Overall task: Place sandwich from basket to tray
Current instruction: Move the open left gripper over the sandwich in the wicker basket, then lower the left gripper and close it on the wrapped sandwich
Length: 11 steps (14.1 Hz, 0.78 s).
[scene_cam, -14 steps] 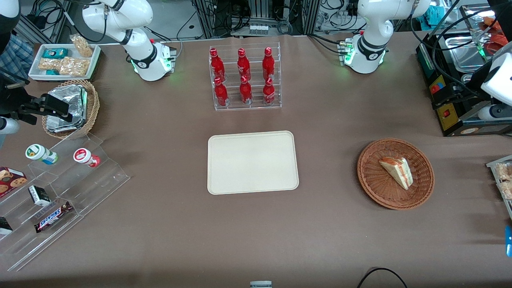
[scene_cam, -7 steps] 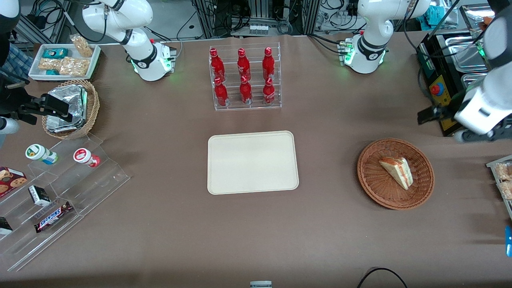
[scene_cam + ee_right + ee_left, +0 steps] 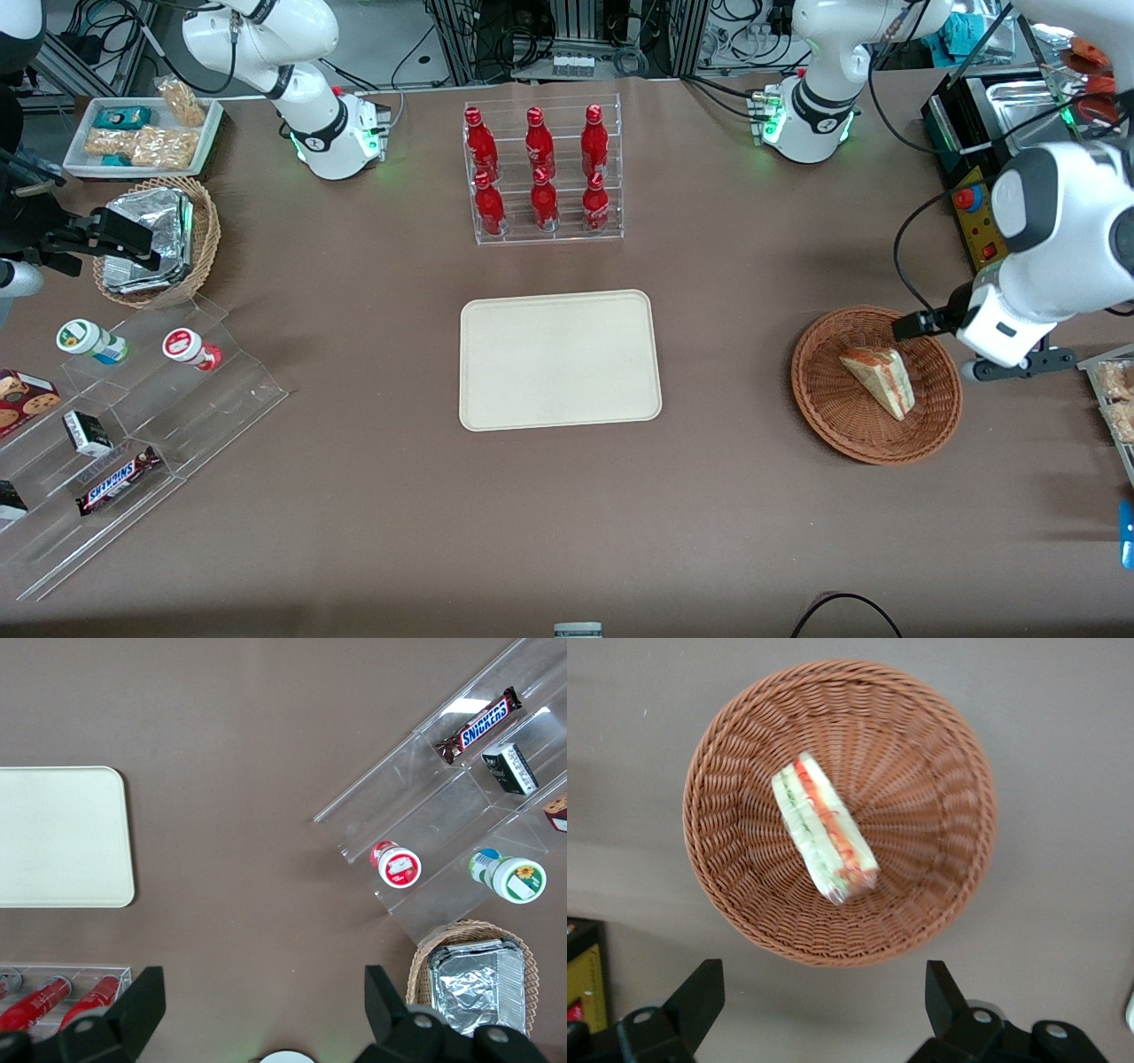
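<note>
The sandwich (image 3: 879, 381) lies inside the basket (image 3: 824, 399), a wedge on its side with its red-orange and green layers showing in the left wrist view (image 3: 824, 828). The basket (image 3: 939, 753) sits on the brown surface (image 3: 726, 496) toward the working arm's end, well apart from the tray (image 3: 559, 360), which lies flat and bare near the middle. The claw (image 3: 824, 1005) hangs above the surface just beside the basket's rim, its two dark fingers (image 3: 698, 997) spread wide with nothing between them. From the front, the arm's dark claw covers part of the basket's edge, reaching out past the white wrist. Nothing lies on the sandwich or against it, and the stretch of surface between basket and tray carries no other thing. Farther from the front camera than the tray, a clear rack (image 3: 543, 173) holds six red bottles (image 3: 544, 202). Toward the parked arm's end stand a tan basket of foil packs (image 3: 158, 239), a white tray of snacks (image 3: 142, 135), and clear stepped shelves (image 3: 142, 425) with cups and a candy bar (image 3: 118, 479).
</note>
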Tool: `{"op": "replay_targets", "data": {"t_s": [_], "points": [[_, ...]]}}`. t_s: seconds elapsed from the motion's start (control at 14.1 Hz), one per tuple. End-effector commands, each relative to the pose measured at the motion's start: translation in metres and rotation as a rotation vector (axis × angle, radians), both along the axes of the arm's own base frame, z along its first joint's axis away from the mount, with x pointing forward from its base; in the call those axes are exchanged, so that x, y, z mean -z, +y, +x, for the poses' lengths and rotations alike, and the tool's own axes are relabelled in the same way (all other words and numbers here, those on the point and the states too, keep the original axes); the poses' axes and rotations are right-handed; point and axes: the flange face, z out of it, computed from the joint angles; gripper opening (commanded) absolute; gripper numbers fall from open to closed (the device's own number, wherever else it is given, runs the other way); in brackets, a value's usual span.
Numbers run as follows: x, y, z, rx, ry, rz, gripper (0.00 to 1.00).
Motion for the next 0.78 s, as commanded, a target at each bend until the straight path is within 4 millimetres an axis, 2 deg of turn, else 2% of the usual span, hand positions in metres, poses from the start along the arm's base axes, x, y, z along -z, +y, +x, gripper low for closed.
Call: {"op": "replay_targets", "data": {"t_s": [0.0, 0.14, 0.42, 0.71], "points": [[0.018, 0.001, 0.015, -0.173, -0.042, 0.015, 1.0], [0.037, 0.002, 0.022, -0.315, -0.054, 0.028, 1.0], [0.067, 0.001, 0.024, -0.564, -0.037, 0.06, 1.0], [0.108, 0.001, 0.018, -0.594, -0.004, 0.071, 1.0]]}}
